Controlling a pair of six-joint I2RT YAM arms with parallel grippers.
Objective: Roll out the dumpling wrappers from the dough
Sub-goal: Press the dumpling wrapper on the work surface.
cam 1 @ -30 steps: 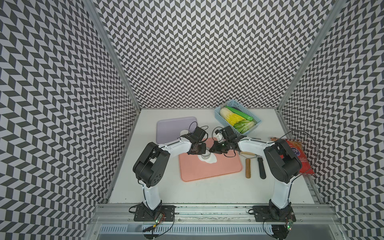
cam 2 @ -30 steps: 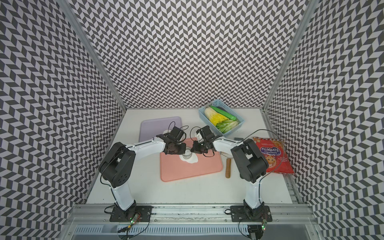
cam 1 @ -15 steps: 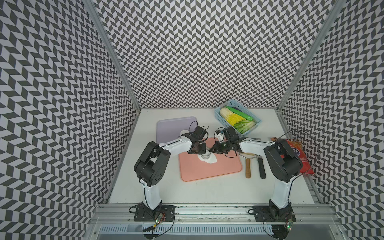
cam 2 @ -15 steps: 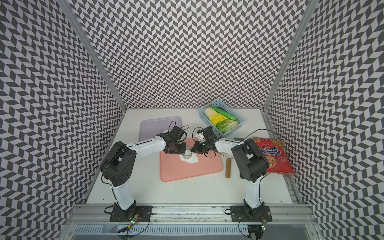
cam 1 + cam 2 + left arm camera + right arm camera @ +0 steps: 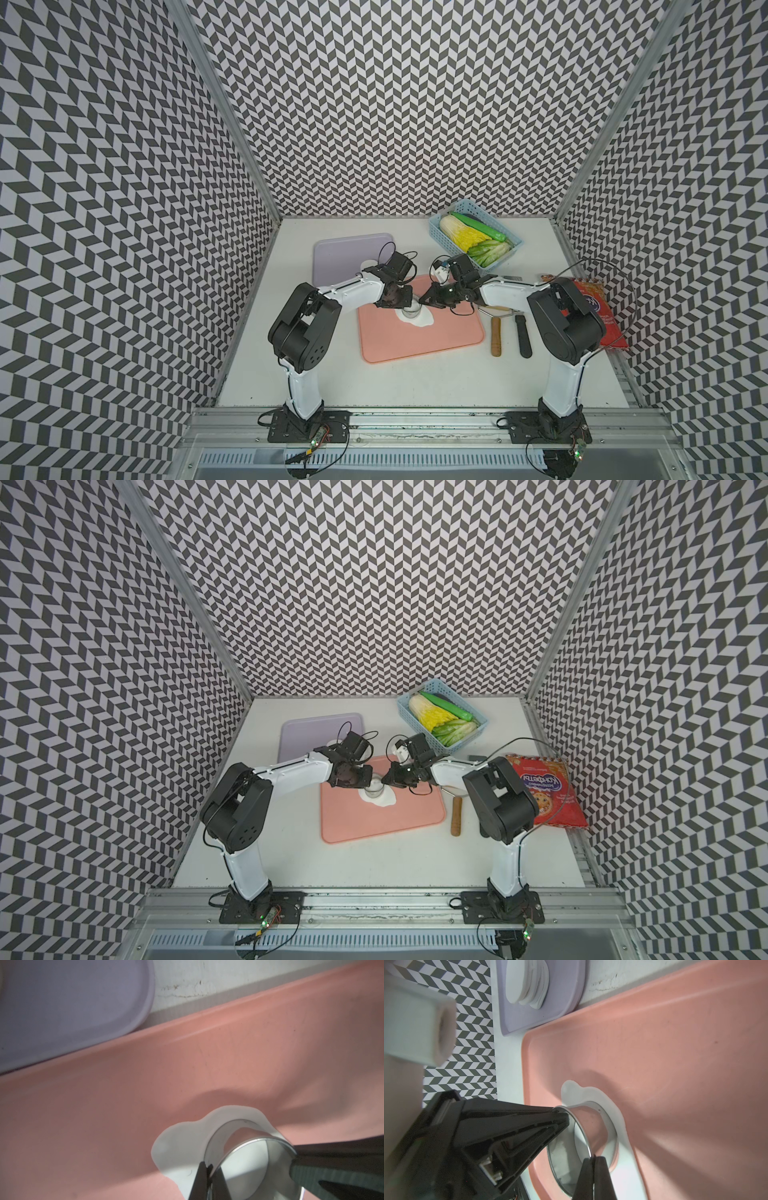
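The dough (image 5: pixel 423 321) lies as a flat, blobby white sheet on the pink board (image 5: pixel 415 343). A small metal ring cup (image 5: pixel 410 309) stands on it, pressed into the sheet. My left gripper (image 5: pixel 207 1167) is shut on one side of the cup's rim (image 5: pixel 249 1145). From the opposite side my right gripper (image 5: pixel 593 1158) is shut on the same rim (image 5: pixel 583 1132). Both top views show the two grippers meeting over the cup (image 5: pixel 375 788). A stack of dumpling wrappers (image 5: pixel 527 982) sits on the purple board (image 5: pixel 562 1001) behind.
A blue basket (image 5: pixel 512 254) of vegetables stands at the back right. A wooden-handled tool (image 5: pixel 496 334) and a black-handled tool (image 5: pixel 524 340) lie right of the pink board. A red snack bag (image 5: pixel 548 791) lies at the far right.
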